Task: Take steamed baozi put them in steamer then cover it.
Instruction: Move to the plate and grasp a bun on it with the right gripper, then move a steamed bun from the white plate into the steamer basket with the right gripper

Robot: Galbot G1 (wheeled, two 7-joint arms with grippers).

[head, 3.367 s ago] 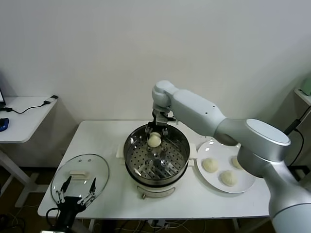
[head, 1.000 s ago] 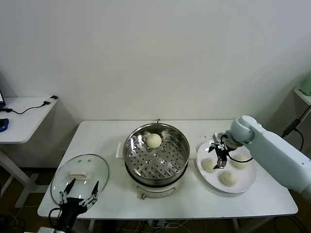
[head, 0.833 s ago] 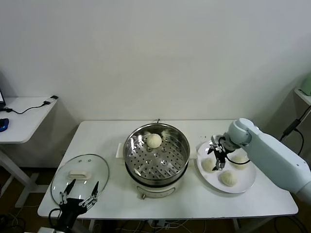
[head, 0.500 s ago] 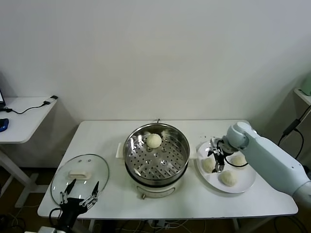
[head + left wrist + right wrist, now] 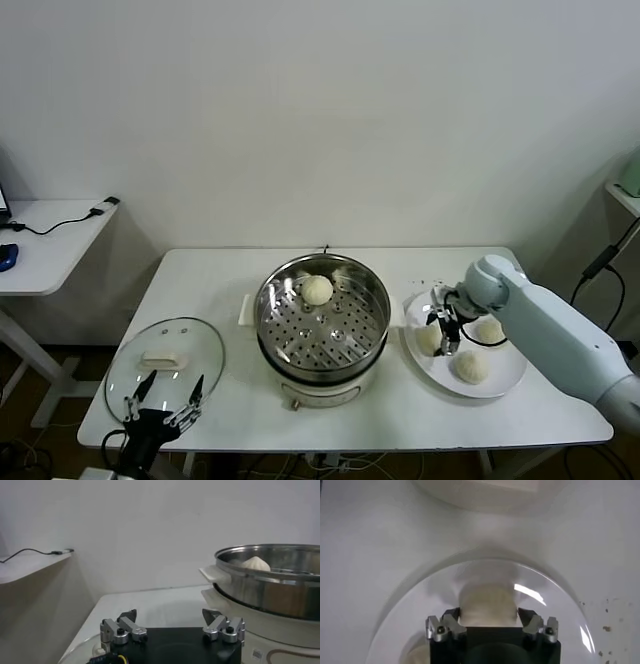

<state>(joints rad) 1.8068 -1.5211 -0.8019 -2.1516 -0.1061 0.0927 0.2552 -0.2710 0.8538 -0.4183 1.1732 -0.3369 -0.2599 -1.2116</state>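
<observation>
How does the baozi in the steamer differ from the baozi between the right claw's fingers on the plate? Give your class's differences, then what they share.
The baozi in the steamer rests on perforated metal; the baozi at the right claw lies on the white plate. The steamer one sits alone and untouched; the plate one has two buns nearby and the right claw straddling it. Both are cream-white, smooth and domed.

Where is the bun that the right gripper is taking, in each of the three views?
Head view: the bun lies on the plate, nearest the steamer, with the right gripper on it.
Left wrist view: not in it; only the bun in the steamer shows.
Right wrist view: low in the middle, between the fingers.
Shared landmark: the steamer, seen in the head and left wrist views.
</observation>
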